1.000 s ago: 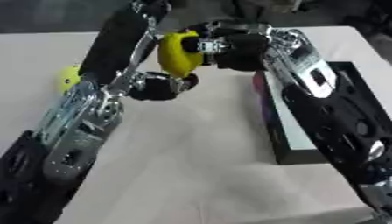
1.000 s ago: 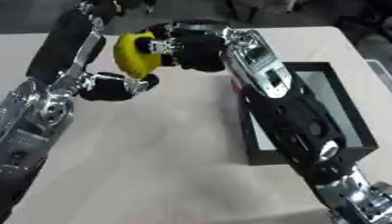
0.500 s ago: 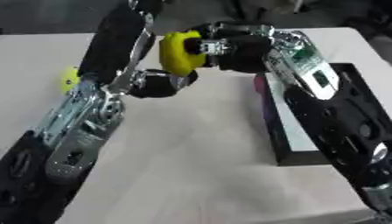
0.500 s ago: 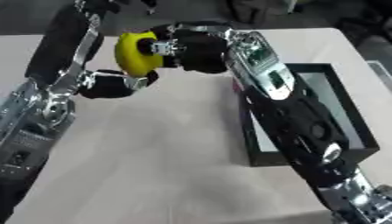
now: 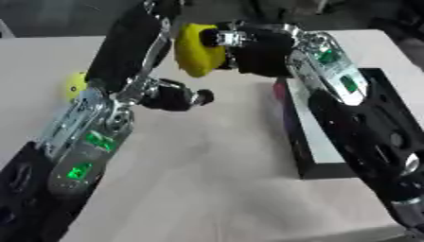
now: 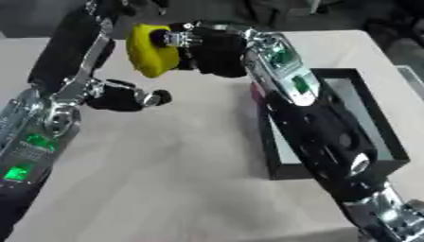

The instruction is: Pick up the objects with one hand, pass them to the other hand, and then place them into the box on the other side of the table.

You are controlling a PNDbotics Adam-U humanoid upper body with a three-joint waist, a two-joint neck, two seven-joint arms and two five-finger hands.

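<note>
A yellow rounded object [image 5: 196,49] is held up over the far middle of the table, with my right hand [image 5: 258,51] shut on it from the right. My left hand [image 5: 172,97] hangs just below and left of it, fingers open, touching nothing. The black box [image 6: 385,123] lies on the table's right side, partly hidden under my right arm. At the far left lies a small yellow-green thing [image 5: 75,86], half hidden behind my left arm.
My two arms cross most of the view, the left along the left side and the right over the box. Bare pale tabletop [image 5: 207,179] lies between them toward the near edge.
The right hand has raised the yellow object slightly. The left hand has opened a little, so the gap between it and the object is wider.
</note>
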